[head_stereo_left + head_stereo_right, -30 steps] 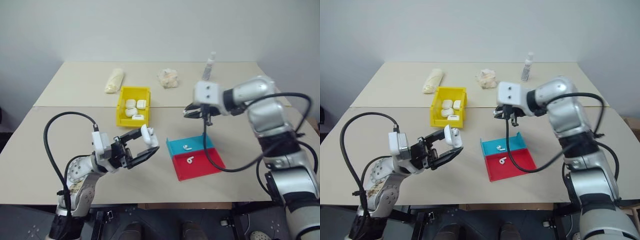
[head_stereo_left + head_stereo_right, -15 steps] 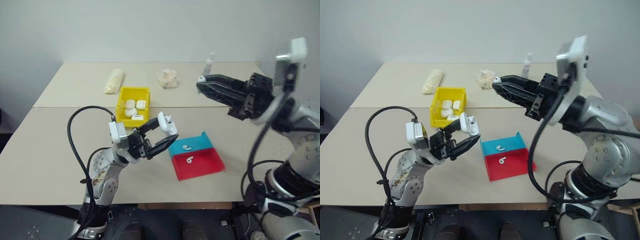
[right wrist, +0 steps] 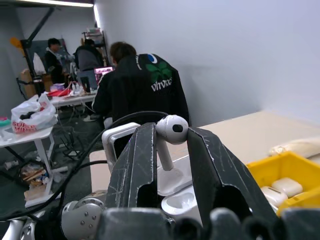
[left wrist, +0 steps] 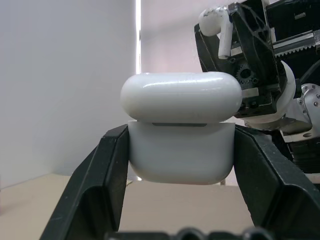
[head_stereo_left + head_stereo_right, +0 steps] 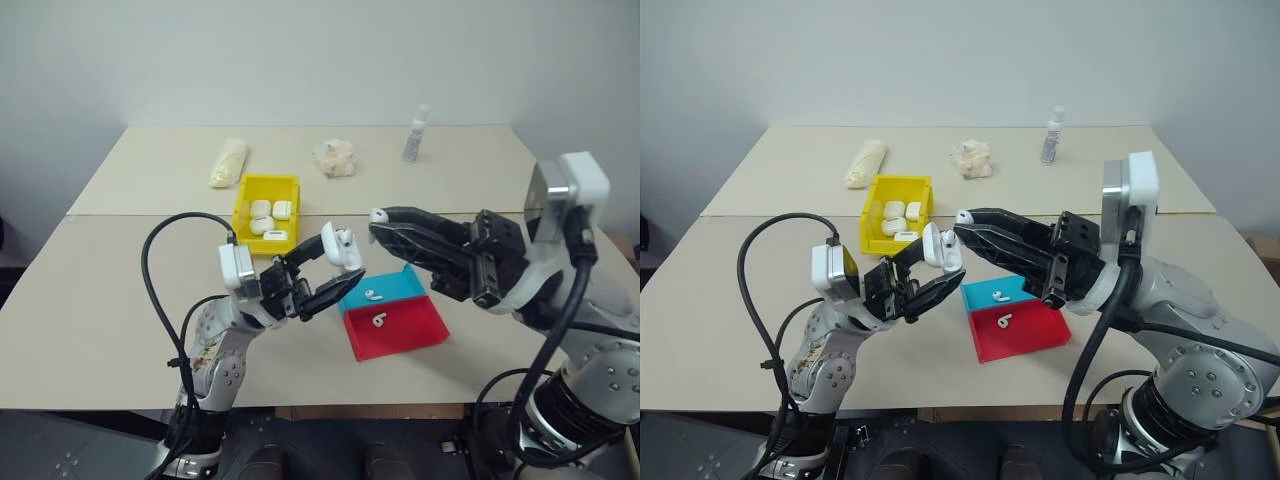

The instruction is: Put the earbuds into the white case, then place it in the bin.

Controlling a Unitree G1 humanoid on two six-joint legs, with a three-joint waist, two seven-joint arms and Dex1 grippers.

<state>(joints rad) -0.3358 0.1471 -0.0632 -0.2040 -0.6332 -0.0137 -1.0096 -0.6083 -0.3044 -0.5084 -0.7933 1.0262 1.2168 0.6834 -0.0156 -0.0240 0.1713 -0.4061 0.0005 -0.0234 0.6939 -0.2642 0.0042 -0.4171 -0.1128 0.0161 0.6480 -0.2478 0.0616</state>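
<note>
Earbud [image 3: 171, 129] sits clamped in my right pincer [image 5: 380, 222], just beside the white case [image 4: 181, 127] my left pincer [image 5: 342, 266] grips, lid ajar.

You've got a beige table [image 5: 120, 290] made of two tops butted together. Under the right gripper [image 5: 378, 222] sits the blue-and-red tray [image 5: 400, 325]. The yellow bin [image 5: 266, 213] is just past the left gripper [image 5: 340, 270]. Further back are a cream roll [image 5: 228, 160], a crumpled paper wad [image 5: 335, 157] and a small bottle [image 5: 415, 135].
</note>
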